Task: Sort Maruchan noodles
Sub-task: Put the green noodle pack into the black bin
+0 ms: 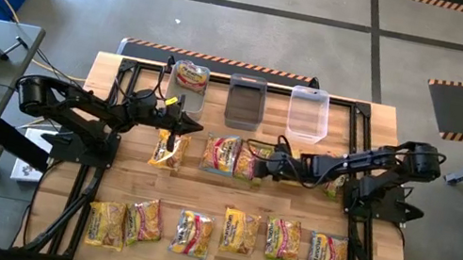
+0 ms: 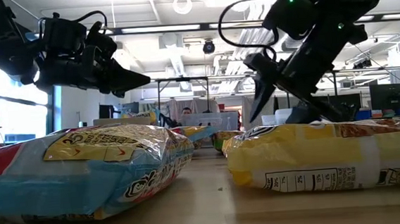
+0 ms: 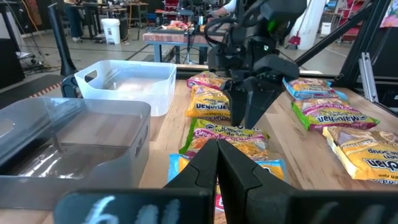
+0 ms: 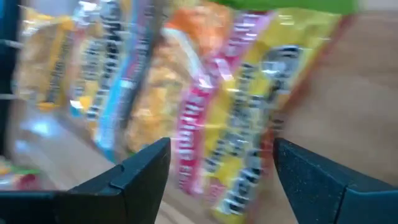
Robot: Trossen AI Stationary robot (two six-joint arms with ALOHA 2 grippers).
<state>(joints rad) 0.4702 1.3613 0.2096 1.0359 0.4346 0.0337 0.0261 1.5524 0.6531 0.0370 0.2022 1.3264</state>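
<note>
Maruchan noodle packets lie flat on the wooden table: a middle row (image 1: 220, 154) and a near row of several (image 1: 239, 231). One more packet (image 1: 190, 75) lies in the far left tub. My right gripper (image 1: 264, 163) hangs open, slanting down over a yellow packet with a pink stripe (image 4: 205, 118) in the middle row; its fingers (image 4: 149, 165) stand to either side above it. My left gripper (image 1: 198, 127) is shut and hovers level above the table, near the left end of the middle row, holding nothing.
Three tubs stand along the far edge: a clear one on the left (image 1: 186, 93), a dark one (image 1: 245, 101) in the middle and a clear one (image 1: 308, 113) on the right. Bare wood (image 1: 201, 192) separates the two packet rows.
</note>
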